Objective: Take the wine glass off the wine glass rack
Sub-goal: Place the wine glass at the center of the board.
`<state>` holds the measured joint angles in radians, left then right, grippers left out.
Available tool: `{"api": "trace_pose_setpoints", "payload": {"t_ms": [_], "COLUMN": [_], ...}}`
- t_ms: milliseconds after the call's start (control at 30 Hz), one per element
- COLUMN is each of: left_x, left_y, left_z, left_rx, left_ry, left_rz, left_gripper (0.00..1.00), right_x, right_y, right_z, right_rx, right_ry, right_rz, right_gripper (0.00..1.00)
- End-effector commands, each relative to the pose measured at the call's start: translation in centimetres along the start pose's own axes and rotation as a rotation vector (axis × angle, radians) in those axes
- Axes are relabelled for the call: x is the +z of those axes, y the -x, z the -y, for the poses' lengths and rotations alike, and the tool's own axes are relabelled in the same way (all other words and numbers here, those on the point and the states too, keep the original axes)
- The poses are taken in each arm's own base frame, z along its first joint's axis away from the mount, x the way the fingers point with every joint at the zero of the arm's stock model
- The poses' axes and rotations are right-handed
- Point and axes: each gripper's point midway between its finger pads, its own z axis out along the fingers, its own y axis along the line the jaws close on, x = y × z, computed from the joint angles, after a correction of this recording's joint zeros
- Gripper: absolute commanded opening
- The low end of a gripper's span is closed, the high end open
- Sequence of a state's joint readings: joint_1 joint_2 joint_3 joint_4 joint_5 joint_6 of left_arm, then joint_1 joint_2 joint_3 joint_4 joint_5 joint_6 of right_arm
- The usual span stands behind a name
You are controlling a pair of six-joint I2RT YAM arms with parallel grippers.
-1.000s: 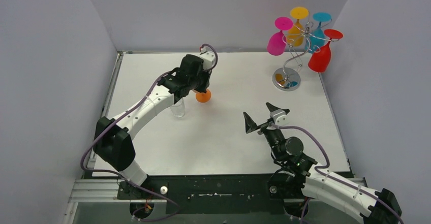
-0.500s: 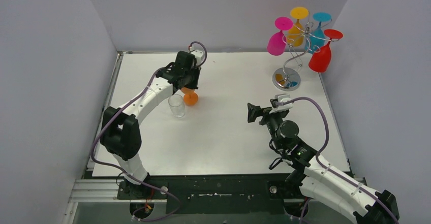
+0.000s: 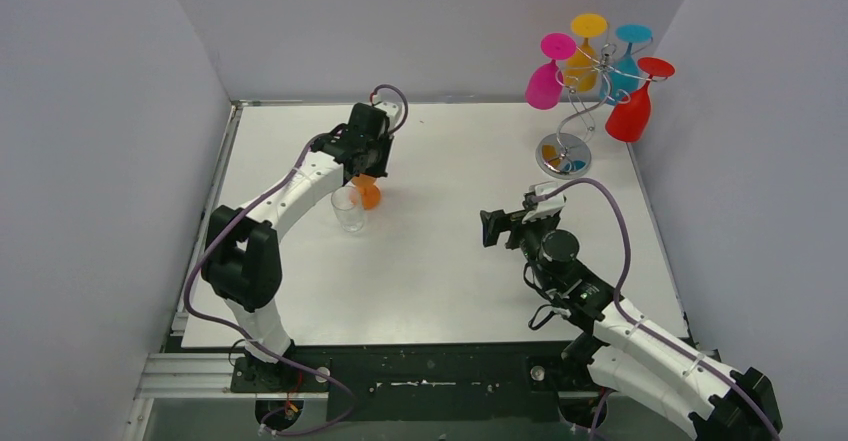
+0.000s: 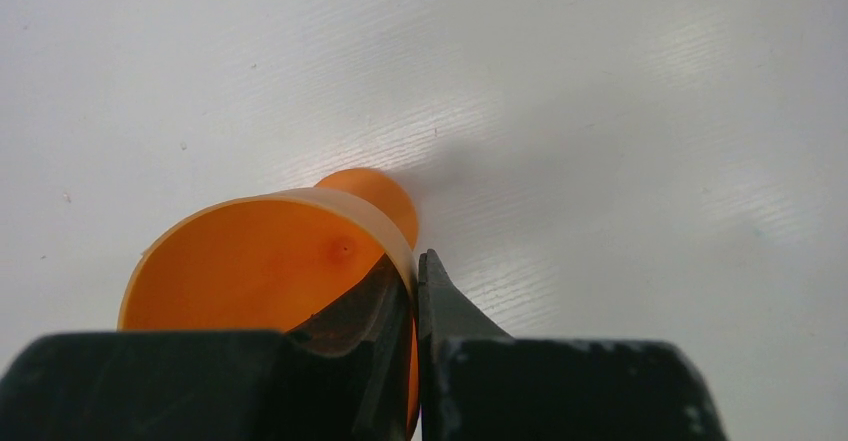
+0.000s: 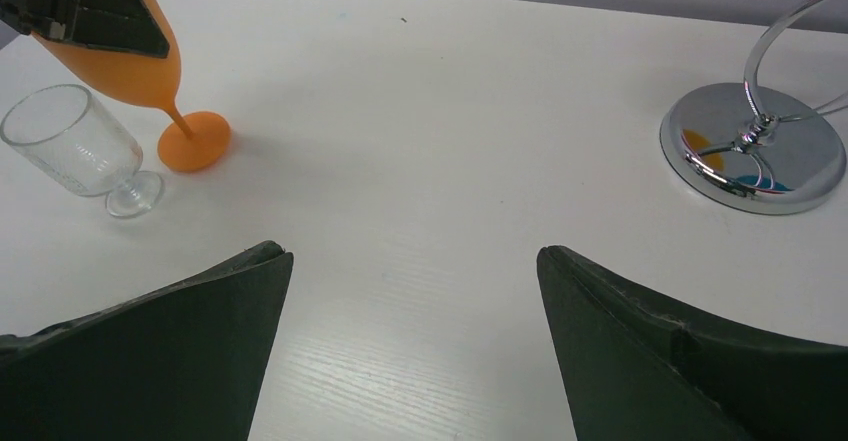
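- Pinching the orange wine glass (image 4: 250, 261) by its rim, the left gripper (image 4: 414, 296) is clamped.
- The right gripper (image 5: 415, 251) gapes wide, empty.
- At 1 o'clock stands the wine glass rack (image 3: 562, 156).

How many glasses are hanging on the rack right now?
4. On the rack: a pink glass at the left, a yellow glass at the back, a blue glass beside it, a red glass at the right. None appears hidden.

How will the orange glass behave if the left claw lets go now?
Likely tips: the orange glass leans, pinched at its rim by the left claw. Its round bowl may roll against the clear glass beside it. Looks like light plastic.
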<state>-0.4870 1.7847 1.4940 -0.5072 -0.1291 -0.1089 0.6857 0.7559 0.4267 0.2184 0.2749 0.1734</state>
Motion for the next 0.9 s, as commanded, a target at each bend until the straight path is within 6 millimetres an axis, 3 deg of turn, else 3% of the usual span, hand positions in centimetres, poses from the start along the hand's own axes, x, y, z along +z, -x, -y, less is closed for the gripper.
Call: {"api": "trace_pose_setpoints", "payload": {"t_ms": [0, 333, 667, 867], "left_x": [-0.5, -0.6, 0.3, 0.5], "left_y": [1.1, 1.1, 2.0, 1.6], "left_z": [-1.8, -2.8, -4.1, -4.8], "left_rx": [0.007, -0.024, -0.207, -0.22], "left_ry": [0.08, 0.12, -0.03, -0.007], "left_rz": [0.05, 0.081, 0.119, 0.1], "left_gripper": [0.0, 0.0, 0.0, 0.0], "right_x": [0.4, 0.5, 0.4, 0.6], "right_y": [2.7, 2.7, 2.3, 1.8], "right_z": [-0.4, -0.3, -0.2, -0.1], "right_rx": [0.046, 0.051, 0.049, 0.043], "right_ry": [0.01, 0.01, 0.01, 0.005], "right_rz": [0.055, 0.063, 0.049, 0.043], "right_gripper": [1.0, 1.0, 1.0, 1.0]}}
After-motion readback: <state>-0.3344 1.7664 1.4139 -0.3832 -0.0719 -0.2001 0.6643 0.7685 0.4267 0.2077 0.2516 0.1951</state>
